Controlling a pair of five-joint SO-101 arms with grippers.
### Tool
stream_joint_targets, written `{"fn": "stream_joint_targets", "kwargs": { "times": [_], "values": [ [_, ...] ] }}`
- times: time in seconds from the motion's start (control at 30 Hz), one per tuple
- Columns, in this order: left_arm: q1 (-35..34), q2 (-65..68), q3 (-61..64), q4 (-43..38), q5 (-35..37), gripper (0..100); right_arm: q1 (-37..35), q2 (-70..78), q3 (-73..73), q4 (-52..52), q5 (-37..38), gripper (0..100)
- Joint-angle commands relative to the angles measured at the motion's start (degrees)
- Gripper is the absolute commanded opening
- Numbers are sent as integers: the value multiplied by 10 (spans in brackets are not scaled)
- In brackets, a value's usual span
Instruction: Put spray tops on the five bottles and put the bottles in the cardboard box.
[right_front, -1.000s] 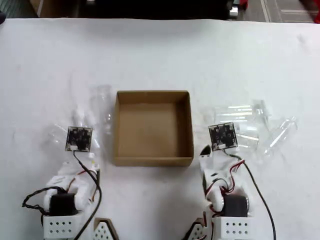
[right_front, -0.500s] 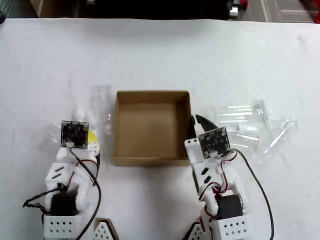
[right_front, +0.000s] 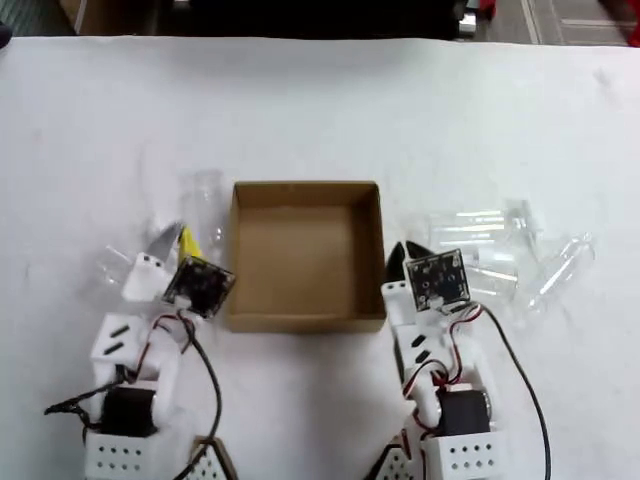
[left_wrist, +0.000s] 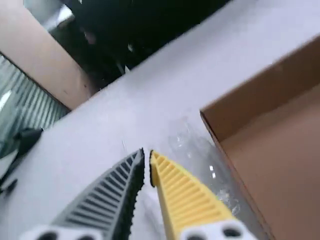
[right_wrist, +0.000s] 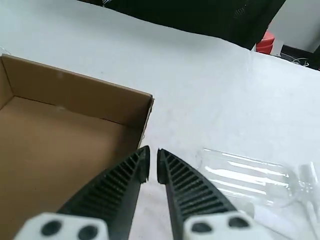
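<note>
overhead, the left claw (left_wrist: 147, 153) sits clenched on nothing, its grey and yellow fingers (left_wrist: 180, 195) meeting at the tips just off the left wall of the cardboard box (right_front: 305, 322), near a clear bottle (left_wrist: 197, 155) lying on the white table (right_front: 320, 100) beside that wall. the right claw (right_wrist: 152, 152) is likewise pinched to a hairline gap and grips nothing, poised at the box's right wall. the box stands open-topped between the two arms. more clear bottles (right_front: 480, 240) lie in a loose heap to the right of the box, apart from the right claw; whether any carries a spray top cannot be told
</note>
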Motion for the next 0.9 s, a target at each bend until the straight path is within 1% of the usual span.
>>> {"fn": "stream_joint_targets", "kwargs": {
  "times": [0.0,0.13,0.23,0.3,0.37,0.43,0.5,0.57,0.67,0.73,0.77,0.87],
  "values": [
    [61,-4,-121,-44,23,24,20,-2,4,3,1,17],
    [112,0,-168,-100,25,24,61,-2,4,0,-2,17],
    [124,22,-177,-128,25,23,66,-2,4,0,-4,19],
    [124,77,-193,-129,29,23,65,-1,4,0,-2,21],
    [124,160,-222,-132,33,23,60,-1,4,0,0,21],
    [122,255,-271,-128,64,23,46,-1,4,4,0,21],
    [119,344,-332,-108,100,23,42,-1,4,4,0,21],
    [119,422,-396,-70,123,23,42,0,4,4,0,21],
    [124,501,-469,10,132,23,47,0,4,19,11,22],
    [124,535,-498,66,130,24,48,-2,4,30,51,22],
    [124,544,-505,89,130,24,44,-1,4,30,60,22],
    [129,537,-506,135,130,24,40,-1,4,28,59,22]
  ]
}}
